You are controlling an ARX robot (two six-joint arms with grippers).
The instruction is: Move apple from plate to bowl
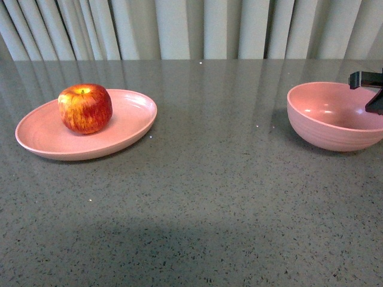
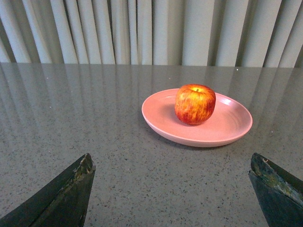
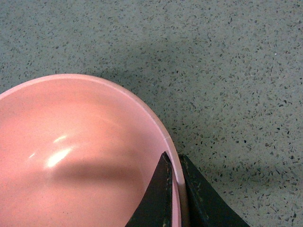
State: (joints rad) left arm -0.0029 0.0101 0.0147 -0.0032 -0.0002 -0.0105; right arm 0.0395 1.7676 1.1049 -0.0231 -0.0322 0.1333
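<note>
The red and yellow apple [image 1: 85, 107] rests on the shallow pink plate [image 1: 128, 128] at the table's left. At the right stands the deep pink bowl [image 1: 326, 119], with nothing in it. My right gripper [image 1: 372, 92] is shut on the bowl's right rim; in the right wrist view one finger lies inside and one outside the bowl's rim [image 3: 163, 132], with the right gripper [image 3: 175, 161] pinching it. In the left wrist view the apple [image 2: 195, 104] and plate [image 2: 227, 130] lie ahead, well beyond my open left gripper [image 2: 173, 165]. The left arm does not show in the front view.
The grey speckled tabletop [image 1: 215, 179] stretches between plate and bowl. Pale curtains [image 1: 197, 27] hang behind the table's far edge.
</note>
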